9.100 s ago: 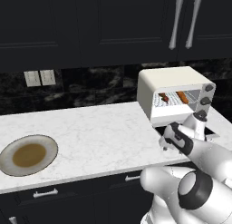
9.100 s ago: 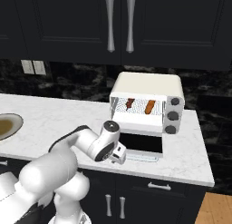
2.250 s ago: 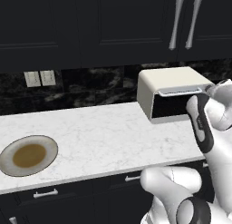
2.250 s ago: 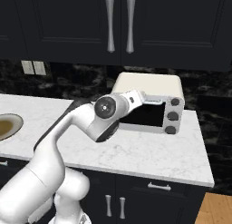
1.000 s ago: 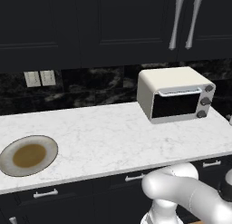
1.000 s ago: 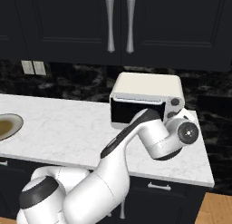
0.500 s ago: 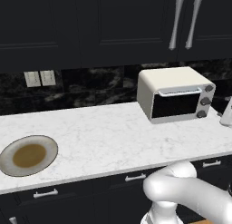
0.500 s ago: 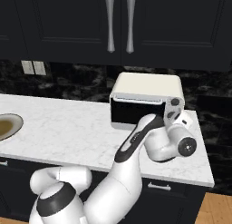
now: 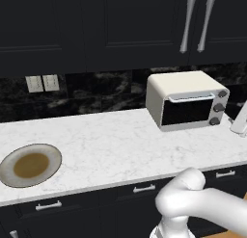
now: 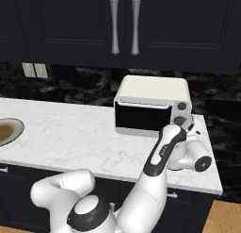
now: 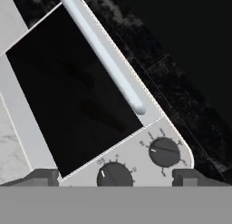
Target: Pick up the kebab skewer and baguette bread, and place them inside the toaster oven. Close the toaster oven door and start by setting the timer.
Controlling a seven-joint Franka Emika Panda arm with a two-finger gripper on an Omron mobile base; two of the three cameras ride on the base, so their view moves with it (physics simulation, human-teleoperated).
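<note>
Hand view puts you right in front of the toaster oven (image 11: 149,137), tilted in the picture: its dark glass toaster oven door (image 11: 72,91) is shut, the pale bar handle (image 11: 102,51) runs along its edge, and two round knobs sit on the control strip, the lower knob (image 11: 115,175) between your finger tips and the other knob (image 11: 164,151) just beside it. Your jaws stand wide apart and hold nothing. What is left, by the look of it, is the timer. Which knob is the timer you cannot read from here. Expect a small, hard, smooth dial that turns stiffly: close on its rim from two sides, squarely, and twist without pushing, since the oven is a light box that could slide on the counter (image 9: 116,140).

From the right base view the gripper (image 10: 188,128) hangs at the oven's right front corner, near the counter's end. Nothing stands between the jaws and the knobs. A brown-stained plate (image 9: 30,165) lies well apart at the far left, and the dark wall cabinets (image 10: 122,24) hang clear above the oven.
</note>
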